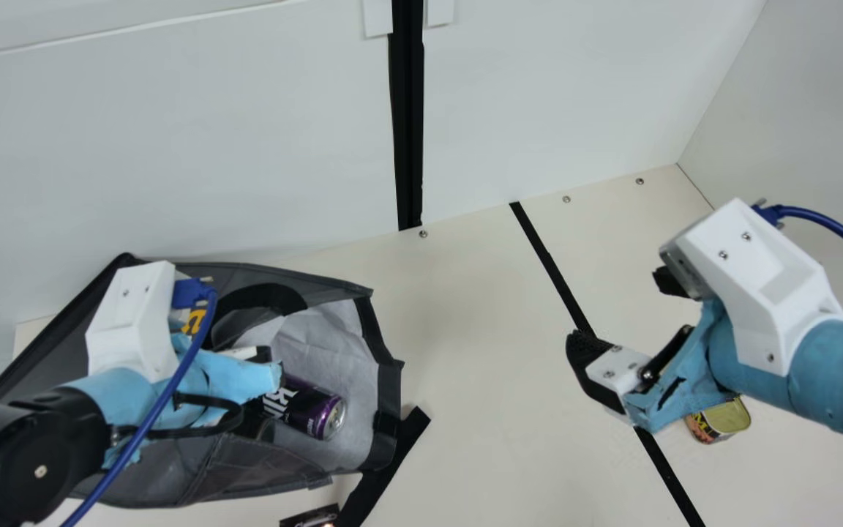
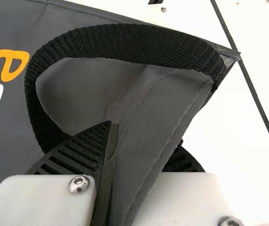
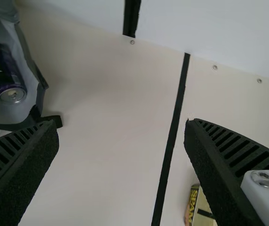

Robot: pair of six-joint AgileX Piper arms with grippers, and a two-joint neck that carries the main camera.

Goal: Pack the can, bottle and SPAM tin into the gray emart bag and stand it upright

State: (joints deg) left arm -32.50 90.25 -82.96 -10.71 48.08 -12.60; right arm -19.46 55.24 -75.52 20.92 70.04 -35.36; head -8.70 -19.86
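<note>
Locate the purple cylindrical metal can (image 1: 315, 406) inside the mouth of the gray fabric emart bag with black trim (image 1: 246, 462). The bag lies on its side, mouth facing your right arm's side. At the mouth, a flat black webbing strap (image 1: 396, 454) extends onto the cream desk (image 1: 465, 329). Your left pincer (image 1: 246, 375) is at the bag; the left wrist view shows it narrow, holding a gray fabric panel beside the black webbing handle loop (image 2: 125, 42). The bag's far edge lies near the white rear wall (image 1: 173, 161). A broad span of desk separates the mouth from the straight black line (image 1: 553, 263). Your right pincer (image 1: 620, 307) is wide, above the desk near this line. Beyond the line, near it, sits the yellow-and-dark SPAM tin (image 1: 718, 422), partly hidden by your right arm.
</note>
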